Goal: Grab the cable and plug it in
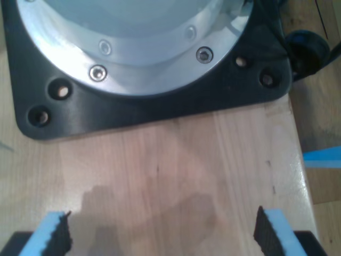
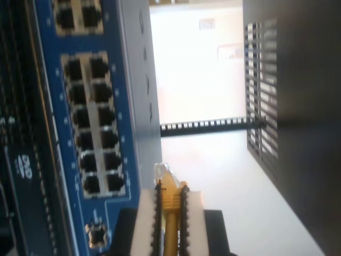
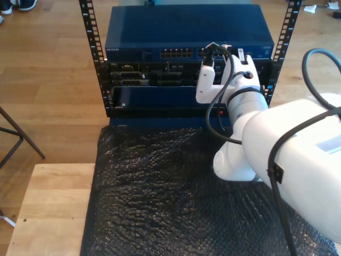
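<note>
My second gripper point(image 2: 170, 200) is shut on the yellow-orange cable point(image 2: 170, 218). The cable's small clear plug point(image 2: 161, 172) sticks out past the white pads point(image 2: 145, 218). The plug sits just off the face of a blue network switch point(image 2: 48, 133), close to its block of open ports point(image 2: 93, 125) but not in one. In the exterior view this gripper point(image 3: 209, 55) is held up against the switch point(image 3: 186, 52) in the rack, towards that view's right. My first gripper point(image 1: 162, 234) stands open over bare wood point(image 1: 176, 165) with nothing between its blue pads point(image 1: 53, 226).
An arm's black base plate with a silver flange point(image 1: 144, 48) lies just beyond my first gripper. The rack's perforated posts point(image 3: 90, 48) flank the switch. A black bubble-textured mat point(image 3: 160, 192) covers the table before the rack. A dark vented panel point(image 2: 287, 106) stands beside the plug.
</note>
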